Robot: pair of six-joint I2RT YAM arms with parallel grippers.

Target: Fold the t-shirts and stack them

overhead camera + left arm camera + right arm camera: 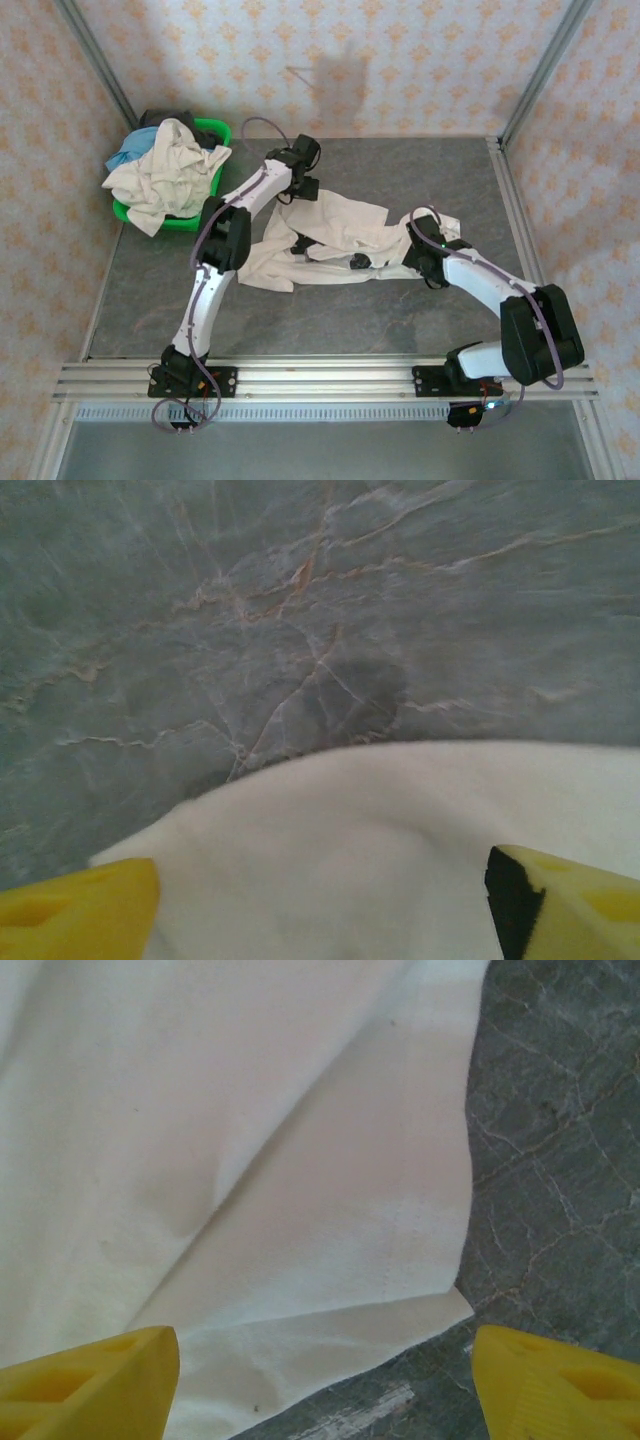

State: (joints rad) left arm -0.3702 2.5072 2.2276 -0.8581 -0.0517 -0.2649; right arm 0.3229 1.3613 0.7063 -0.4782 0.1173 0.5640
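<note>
At the middle of the table (140, 300) a cream-white t-shirt (350, 220) is noted spread and rumpled, left gripper (320, 905) and right gripper (325, 1380) poised over its edges, fingers wide apart, nothing gripped; the limp, light cloth is judged best pinched at corners.

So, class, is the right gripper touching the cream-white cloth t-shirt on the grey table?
Cannot tell. The right wrist view shows the right gripper open over the cream-white cloth t-shirt, with neither contact nor gap plain.
</note>
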